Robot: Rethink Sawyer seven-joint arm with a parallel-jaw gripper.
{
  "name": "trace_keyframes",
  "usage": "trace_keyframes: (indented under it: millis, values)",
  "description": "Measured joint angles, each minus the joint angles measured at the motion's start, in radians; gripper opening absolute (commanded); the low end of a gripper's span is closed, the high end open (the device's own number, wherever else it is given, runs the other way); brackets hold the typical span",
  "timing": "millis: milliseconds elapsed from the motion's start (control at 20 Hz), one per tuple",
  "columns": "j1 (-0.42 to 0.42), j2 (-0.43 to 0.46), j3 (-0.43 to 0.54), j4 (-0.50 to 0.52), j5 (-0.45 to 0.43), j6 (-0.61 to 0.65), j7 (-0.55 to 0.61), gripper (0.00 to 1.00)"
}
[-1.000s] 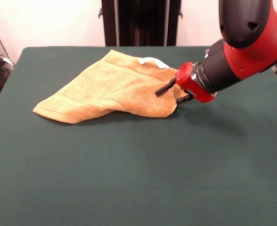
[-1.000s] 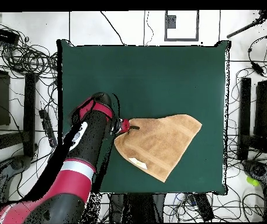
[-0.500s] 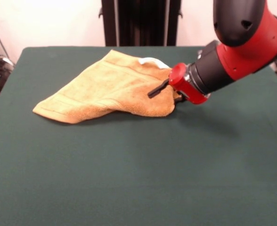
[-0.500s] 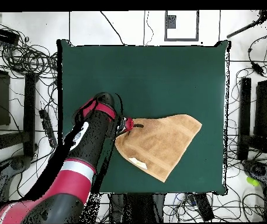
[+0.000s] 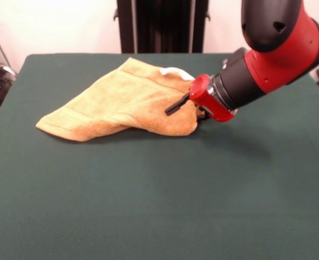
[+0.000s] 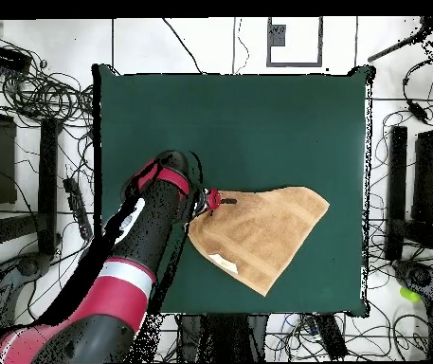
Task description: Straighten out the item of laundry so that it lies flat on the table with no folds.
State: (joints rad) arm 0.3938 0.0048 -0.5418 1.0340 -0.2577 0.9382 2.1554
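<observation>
The item of laundry, an orange-tan towel [image 5: 121, 100], lies folded over in a rough triangle on the far middle of the green table [image 5: 148, 189]. Its white tag [image 5: 176, 70] shows at the far edge. My gripper [image 5: 187, 110] reaches in low from the right, at the towel's right corner. Its jaws are open, with one black finger [image 5: 176, 104] lying over the cloth and the other mostly hidden at the corner's edge. In the overhead view the towel [image 6: 262, 227] lies right of centre on the table [image 6: 229, 123], and the gripper [image 6: 222, 203] is at its left corner.
The black pedestal [image 5: 162, 24] stands behind the table's far edge. Cables [image 6: 40, 95] and equipment lie on the floor around the table. My arm [image 6: 149, 237] crosses the table's left edge in the overhead view.
My gripper has moved left in the front view, onto the towel's right corner. The towel has shifted slightly left with it.
</observation>
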Motion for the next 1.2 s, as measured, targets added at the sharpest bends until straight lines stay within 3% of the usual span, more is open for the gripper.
trace_keyframes:
  millis: [1200]
  values:
    - [0.007, 0.003, -0.08, 0.0, 0.0, -0.005, 0.0, 1.0]
